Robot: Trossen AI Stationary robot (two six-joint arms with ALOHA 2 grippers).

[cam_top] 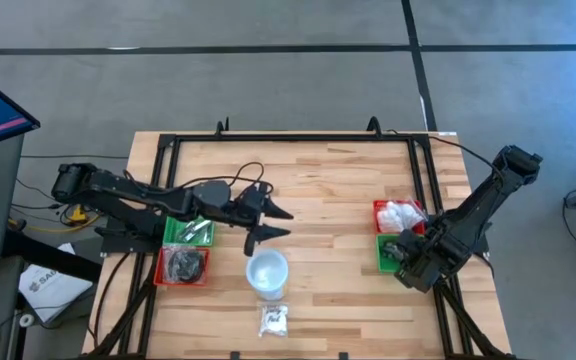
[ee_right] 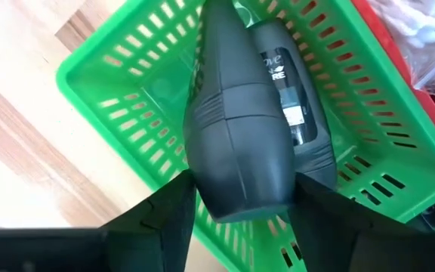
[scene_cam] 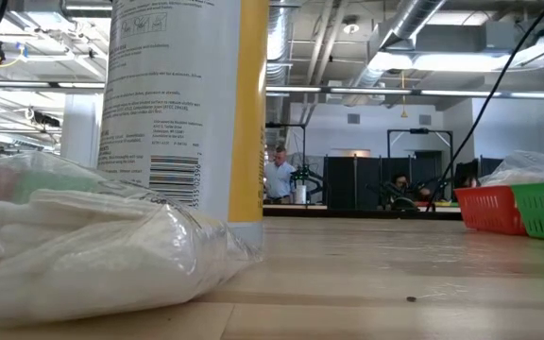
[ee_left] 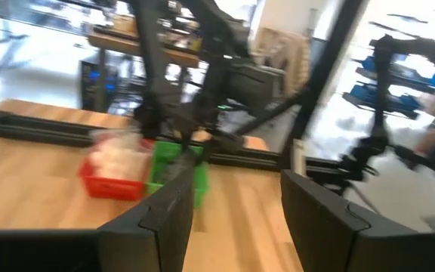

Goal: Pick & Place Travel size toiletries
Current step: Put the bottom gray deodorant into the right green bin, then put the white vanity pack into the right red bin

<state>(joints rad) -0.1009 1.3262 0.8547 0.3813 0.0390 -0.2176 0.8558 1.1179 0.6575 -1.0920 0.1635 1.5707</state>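
My right gripper (cam_top: 408,262) points down over the green tray (cam_top: 386,252) at the table's right edge, shut on a dark grey oblong bottle (ee_right: 236,143). A second dark bottle with a white label (ee_right: 289,106) lies in that tray behind it. A clear bag of white pieces (cam_top: 273,320) lies flat near the table's front edge. My left gripper (cam_top: 283,224) hovers level and open over the table's middle, with nothing between its fingers (ee_left: 165,227). My right gripper pinches the dark grey bottle's wide end (ee_right: 210,200) between its two fingers (ee_right: 168,219), from above, pointing down. The fingers lie along the bottle. Its other end (ee_right: 221,23) reaches down into the green tray (ee_right: 112,83); I cannot tell whether it rests there.
A tall white container (cam_top: 266,272) stands just behind the bag, below my left gripper. A red tray of white wrapped pieces (cam_top: 380,208) adjoins the right green tray. At the left stand a green tray (cam_top: 173,232) and a red tray (cam_top: 163,268) holding dark items.
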